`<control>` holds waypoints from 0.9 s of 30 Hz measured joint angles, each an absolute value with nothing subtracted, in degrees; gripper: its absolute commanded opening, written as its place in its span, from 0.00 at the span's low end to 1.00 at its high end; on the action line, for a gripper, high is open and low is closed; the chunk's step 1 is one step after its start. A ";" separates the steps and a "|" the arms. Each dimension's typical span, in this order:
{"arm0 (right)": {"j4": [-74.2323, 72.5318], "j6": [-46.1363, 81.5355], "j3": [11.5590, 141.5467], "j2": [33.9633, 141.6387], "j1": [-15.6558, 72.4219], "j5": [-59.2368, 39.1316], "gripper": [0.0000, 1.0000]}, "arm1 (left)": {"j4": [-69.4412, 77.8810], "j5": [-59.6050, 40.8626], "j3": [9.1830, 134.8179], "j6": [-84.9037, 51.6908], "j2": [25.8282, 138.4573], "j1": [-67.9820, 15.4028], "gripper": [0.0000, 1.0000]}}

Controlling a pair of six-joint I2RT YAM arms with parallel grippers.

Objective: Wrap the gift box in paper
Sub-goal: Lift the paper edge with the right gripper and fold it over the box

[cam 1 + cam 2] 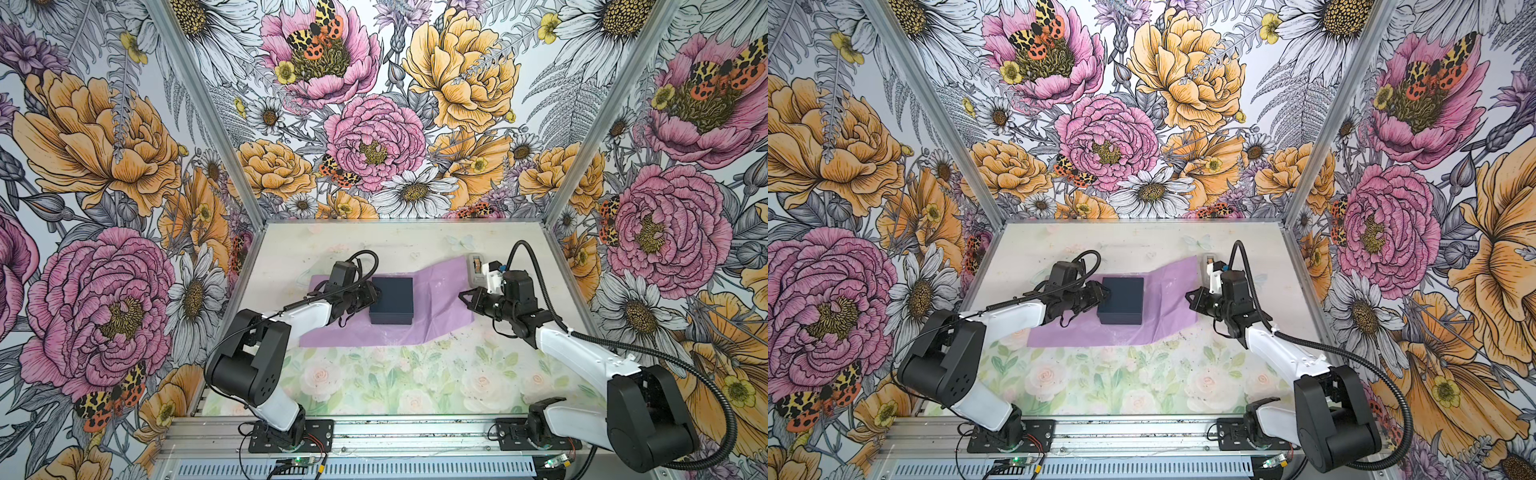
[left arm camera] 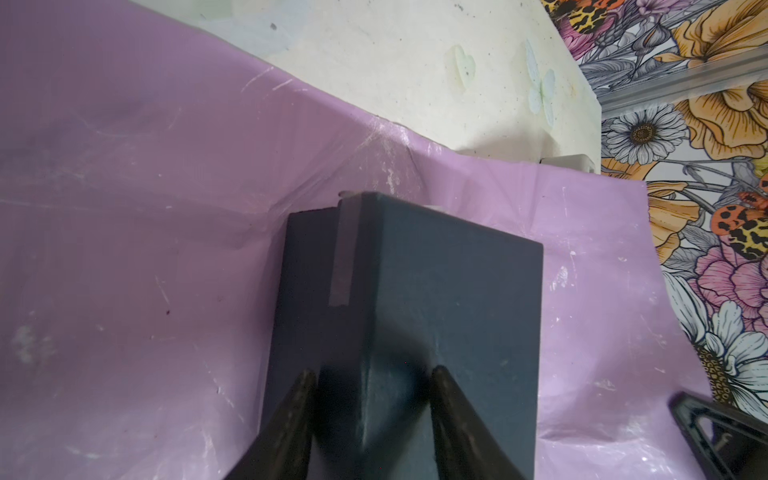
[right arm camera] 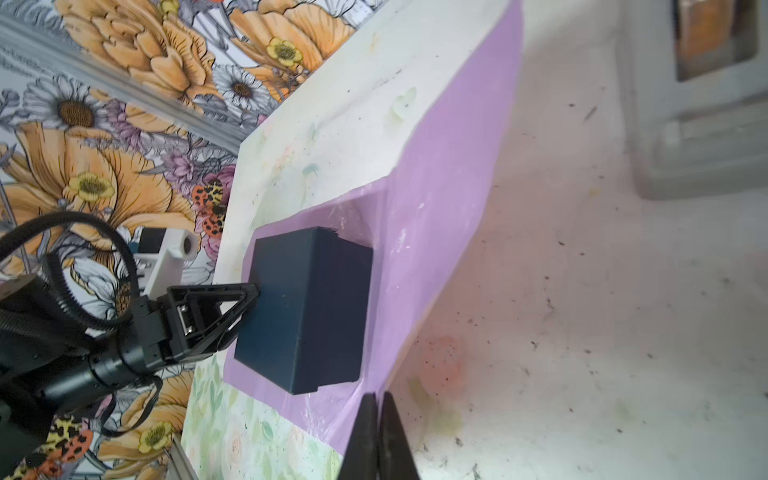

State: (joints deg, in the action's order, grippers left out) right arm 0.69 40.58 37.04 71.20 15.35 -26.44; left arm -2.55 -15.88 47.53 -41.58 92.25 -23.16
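The gift box [image 1: 391,299] [image 1: 1122,300], dark navy, sits on the lilac paper [image 1: 436,291] [image 1: 1167,291], left of the sheet's middle. My left gripper [image 1: 375,296] [image 2: 374,374] is open, its fingertips set against the box's left edge, one on either side of that edge [image 2: 449,299]. My right gripper [image 1: 462,296] [image 3: 378,397] is shut on the paper's right edge [image 3: 440,199]. The sheet's right part stands up from the table there. The right wrist view also shows the box [image 3: 307,307] and the left gripper's finger [image 3: 249,293] touching it.
A small grey tape dispenser [image 1: 477,268] [image 3: 706,83] stands just behind my right wrist. The floral table mat [image 1: 415,374] spreads out in front of the paper. Patterned walls close in the back and both sides.
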 measured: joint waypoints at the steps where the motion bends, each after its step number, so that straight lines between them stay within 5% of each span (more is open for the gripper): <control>1: 1.17 39.97 38.24 71.20 16.21 -26.41 0.00 | -2.31 -15.75 47.97 -41.93 92.71 -23.81 0.45; 27: 6.09 31.14 59.46 88.79 33.50 -26.15 0.00 | -2.66 -14.98 50.24 -44.69 94.37 -26.92 0.56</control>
State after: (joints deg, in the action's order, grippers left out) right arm 6.09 31.14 59.46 88.79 33.50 -26.15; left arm -2.66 -14.98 50.24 -44.69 94.37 -26.92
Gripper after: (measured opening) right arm 0.042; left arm 0.544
